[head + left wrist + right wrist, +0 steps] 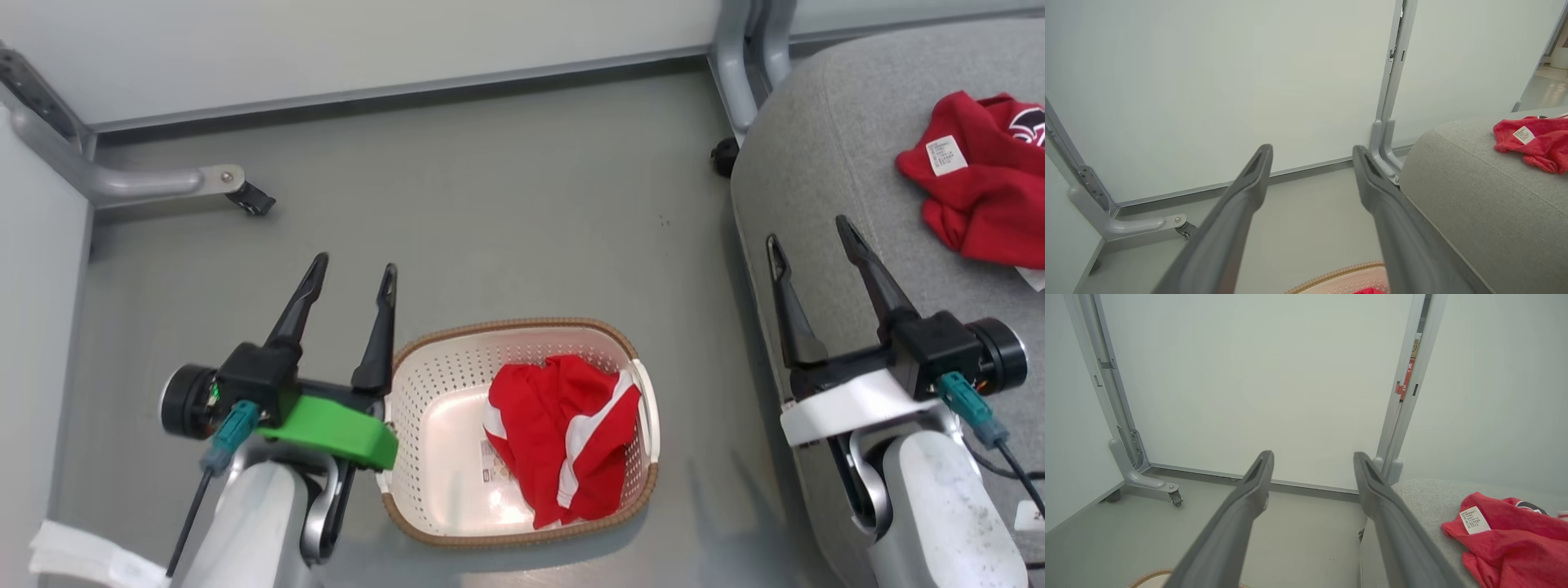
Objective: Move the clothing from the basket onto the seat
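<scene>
1. Clothing (pixel 563 441) is lying bunched inside the basket (pixel 457 363); a second garment (pixel 980 188) is resting on the seat (pixel 816 163), right of the basket.
2. Left pincer (pixel 355 265) is hovering just left of the basket and right pincer (pixel 807 231) well right of it, both gaping and carrying nothing.
3. Remaining pickup is seemingly pending: one pincer needs lowering into the basket and closing on the cloth.

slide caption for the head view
Left gripper and right gripper open; one red garment in basket, another garment on seat.

Head looks down; both wrists, seemingly low, face wall (pixel 1208 81), sharing seat (pixel 1474 183).
</scene>
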